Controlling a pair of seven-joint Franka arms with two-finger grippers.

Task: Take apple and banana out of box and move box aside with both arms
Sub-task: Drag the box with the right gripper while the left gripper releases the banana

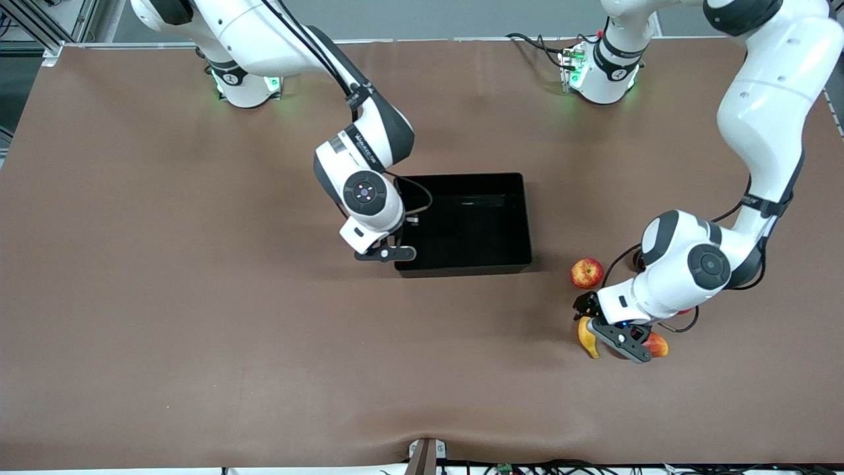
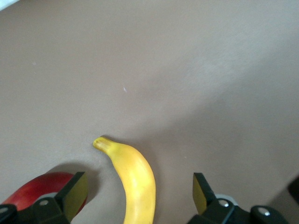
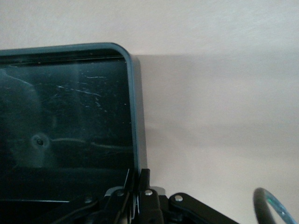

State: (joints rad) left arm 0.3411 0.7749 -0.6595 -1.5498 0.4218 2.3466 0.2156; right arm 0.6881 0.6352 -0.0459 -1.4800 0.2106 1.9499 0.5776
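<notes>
While the right gripper [image 1: 397, 254] is clamped on the wall of the black box [image 1: 521, 224] at the corner nearest the front camera on the right arm's end, its fingers [image 3: 145, 184] are clenched on the thin rim, one inside and one outside. Box sits near the middle of the brown tabletop [image 1: 198, 330]; interior shows only glossy scratched floor, no fruit in it. Left gripper [image 1: 610, 333] is well above the banana [image 1: 587, 338], toward the left arm's end of the tabletop and nearer the front camera than the box. Its fingers [image 2: 74, 191] are released, spread wide, with the banana lying on the tabletop below them, touching neither pad. A red-and-yellow mango [image 1: 657, 344] lies below one finger, partly under the gripper. Small apple [image 1: 586, 273], red with yellow patches, rests on the tabletop between the box and the banana, apart from both.
</notes>
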